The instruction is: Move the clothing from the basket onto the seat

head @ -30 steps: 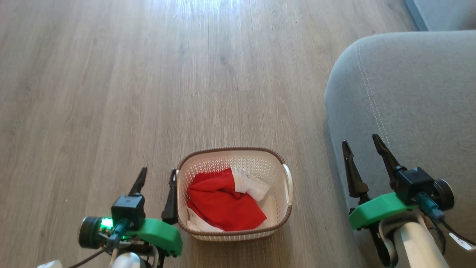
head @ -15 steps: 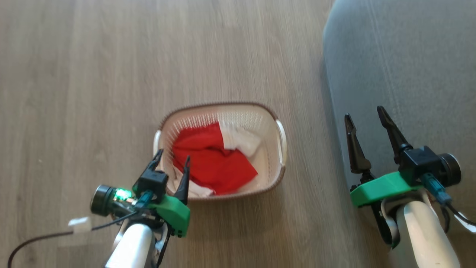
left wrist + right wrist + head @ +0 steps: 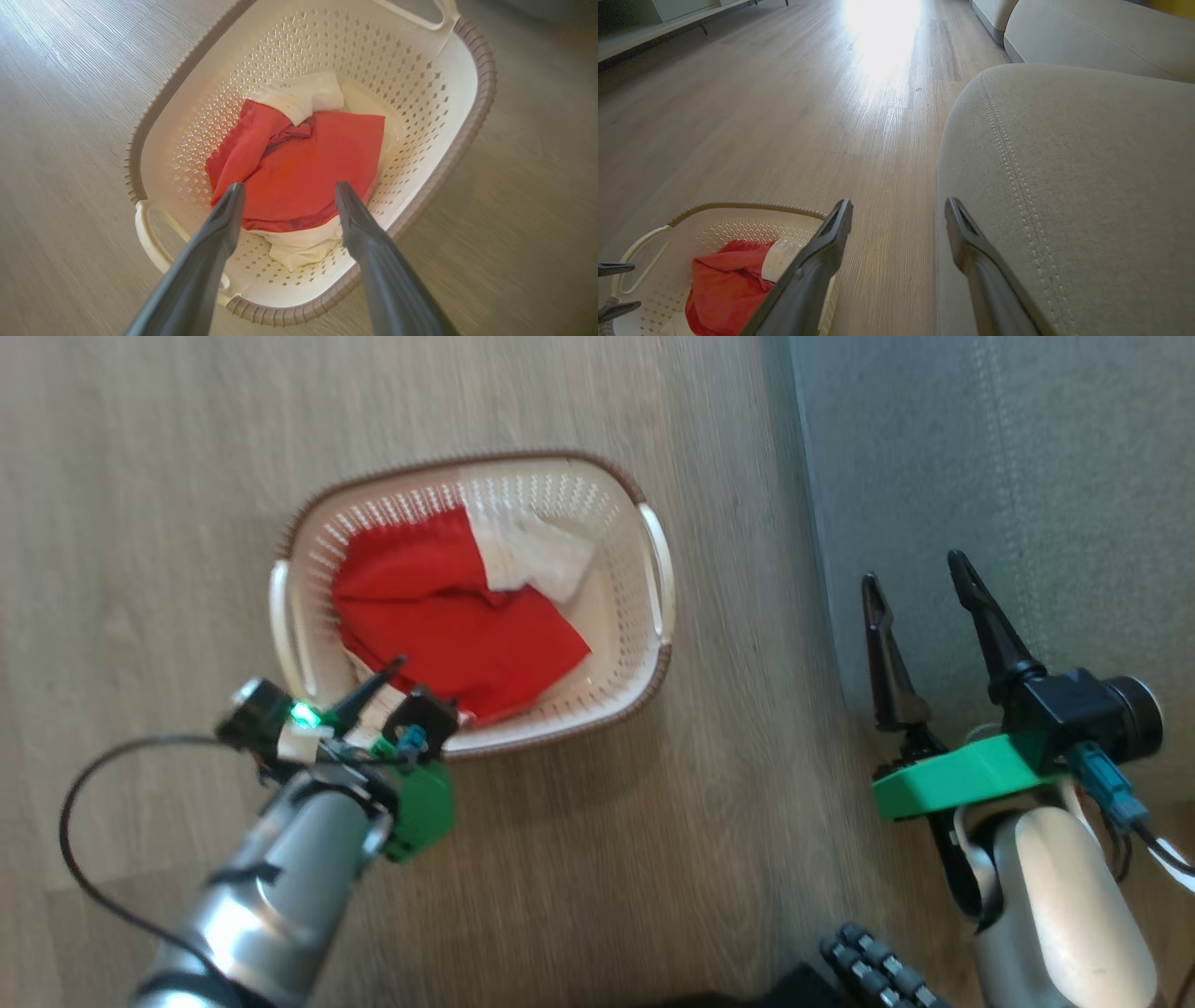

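Note:
The basket [image 3: 467, 462] stands on the wood floor, cream-white with a brown rim [image 3: 476, 93]. The clothing [image 3: 448, 625], red with white parts, lies crumpled inside it [image 3: 317, 158]. My left gripper [image 3: 425, 681] hangs over the basket's near rim, tilted down at the shirt. In the left wrist view it [image 3: 288, 185] is open, fingers apart just above the red cloth and holding nothing. To the right, my open right gripper [image 3: 912, 569] hovers at the edge of the grey seat [image 3: 1008, 448]. In the right wrist view this gripper [image 3: 899, 202] spans the seat's rounded edge [image 3: 1087, 163], with the basket [image 3: 738, 205] at lower left.
Wood floor [image 3: 140, 476] surrounds the basket. A second grey cushion [image 3: 1087, 32] lies beyond the seat, and a low pale cabinet [image 3: 654, 28] stands far left. A black cable [image 3: 75, 821] loops off my left arm. A dark ribbed part [image 3: 868, 961] is at the bottom edge.
The head view has tipped down, shifting the whole picture. My left gripper went from beside the basket's left wall to over its near rim above the shirt. The right gripper stays open by the seat.

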Controlling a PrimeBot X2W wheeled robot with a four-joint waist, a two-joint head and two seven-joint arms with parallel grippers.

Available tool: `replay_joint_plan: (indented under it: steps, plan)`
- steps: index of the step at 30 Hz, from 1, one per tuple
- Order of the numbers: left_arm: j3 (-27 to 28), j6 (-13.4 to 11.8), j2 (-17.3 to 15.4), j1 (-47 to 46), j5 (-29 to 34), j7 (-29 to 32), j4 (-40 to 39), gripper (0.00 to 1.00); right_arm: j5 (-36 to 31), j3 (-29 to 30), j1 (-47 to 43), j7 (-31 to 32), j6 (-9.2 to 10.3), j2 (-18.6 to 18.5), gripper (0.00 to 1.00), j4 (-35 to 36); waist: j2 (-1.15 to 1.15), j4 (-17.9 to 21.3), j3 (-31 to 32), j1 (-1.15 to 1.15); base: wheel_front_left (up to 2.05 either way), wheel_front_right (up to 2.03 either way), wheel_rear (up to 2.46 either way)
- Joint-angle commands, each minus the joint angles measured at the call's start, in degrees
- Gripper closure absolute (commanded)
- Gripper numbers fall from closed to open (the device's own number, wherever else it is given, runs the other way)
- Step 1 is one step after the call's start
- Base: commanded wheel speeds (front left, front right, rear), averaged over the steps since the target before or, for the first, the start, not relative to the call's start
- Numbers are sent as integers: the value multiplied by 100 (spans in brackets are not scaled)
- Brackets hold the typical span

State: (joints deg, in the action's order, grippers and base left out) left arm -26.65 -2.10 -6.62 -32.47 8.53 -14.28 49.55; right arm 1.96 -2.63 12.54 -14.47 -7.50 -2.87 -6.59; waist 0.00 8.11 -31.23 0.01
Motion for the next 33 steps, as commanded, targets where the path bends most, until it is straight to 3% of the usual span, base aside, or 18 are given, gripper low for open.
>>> replay_joint_plan:
  steps: [1, 16, 21, 33]
  plan:
    - [-44, 41, -254, -307, 251, -72, 331, 0, -28, -196, 59, -52, 1, 0, 0, 219, 0, 280, -500, -1, 0, 0, 0]
    - [-357, 147, -588, -2345, 483, -15, 2031, 0, 512, -738, 291, -52, 1, 0, 0, 605, 0, 875, -1653, -1, 0, 0, 0]
    - [-689, 554, -695, -2859, 726, 389, 2271, 0, 672, -816, 322, -52, 1, 0, 0, 701, 0, 1003, -1973, -1, 0, 0, 0]
    - [-1081, 884, -849, -3421, 845, 1214, 2418, 0, 971, -954, 77, -52, 1, 0, 0, 930, 0, 1117, -2276, -1, 0, 0, 0]
